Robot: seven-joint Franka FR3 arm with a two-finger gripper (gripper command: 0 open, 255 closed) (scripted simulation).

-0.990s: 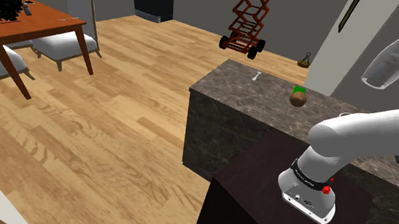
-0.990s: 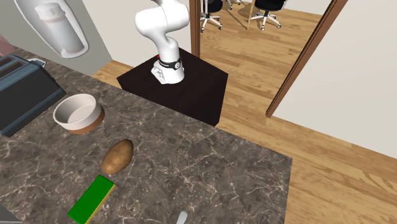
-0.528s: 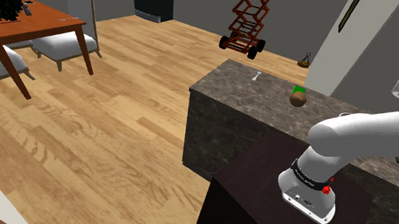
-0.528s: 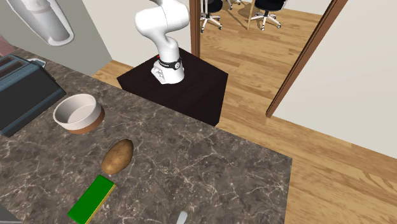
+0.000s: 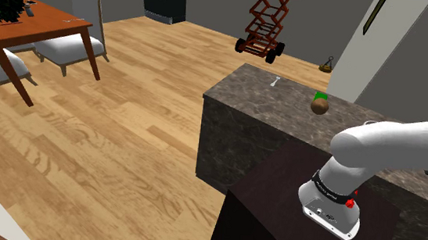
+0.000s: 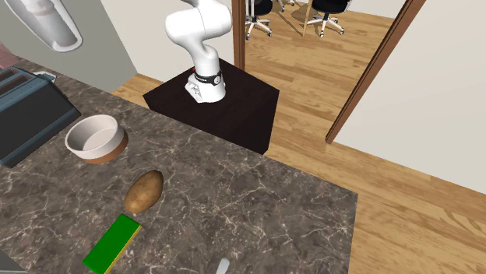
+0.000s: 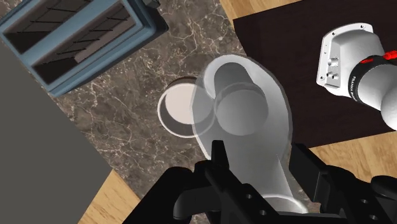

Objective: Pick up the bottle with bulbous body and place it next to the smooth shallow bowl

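Blue-grey toaster (image 7: pixel 76 38) set on the marbled counter (image 7: pixel 121 133), white shallow bowl (image 7: pixel 178 111) placed near it, translucent bulbous bottle (image 7: pixel 245 121) held in the air partly before the bowl, clamped between the black fingers of the gripper (image 7: pixel 259 151), arm base (image 7: pixel 353 60) mounted on the dark stand (image 7: pixel 280 38).

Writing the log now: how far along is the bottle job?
Done: the bottle is off the counter, clasped in the hand. In hand: it hangs high, roughly over the bowl. Left: lowering it and setting it on the counter beside the bowl.
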